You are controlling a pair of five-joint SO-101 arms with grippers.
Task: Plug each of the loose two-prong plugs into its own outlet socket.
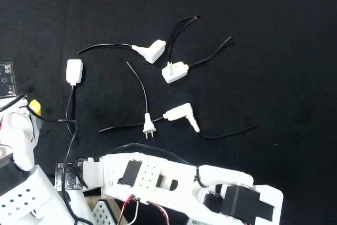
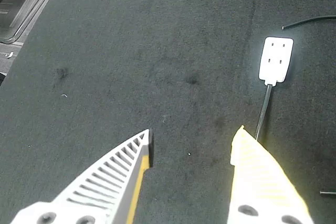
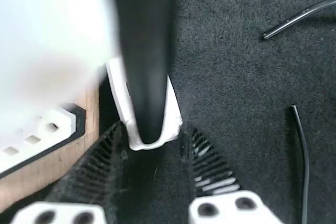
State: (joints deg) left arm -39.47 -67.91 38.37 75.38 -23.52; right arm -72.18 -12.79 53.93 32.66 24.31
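A white outlet socket (image 1: 74, 71) (image 2: 276, 59) on a black cord lies at the left of the black mat. My left gripper (image 2: 194, 130) (image 1: 30, 105) hovers open and empty a short way in front of it, one yellow finger (image 2: 260, 177) beside the cord. A small two-prong plug (image 1: 148, 126) lies mid-table, prongs toward the arms. An angled white plug (image 1: 181, 113) lies just right of it. Two more white pieces, one angled (image 1: 150, 51) and one blocky (image 1: 175, 71), lie farther back. My right gripper (image 3: 152, 132) rests low at the mat's near edge, open, black fingers (image 3: 207, 161) either side of a white arm part.
Thin black cords (image 1: 139, 85) trail loosely between the plugs, and two cord ends (image 3: 294, 19) lie near the right gripper. The right arm's white body (image 1: 184, 183) lies along the front edge. A wooden surface (image 3: 47, 177) borders the mat.
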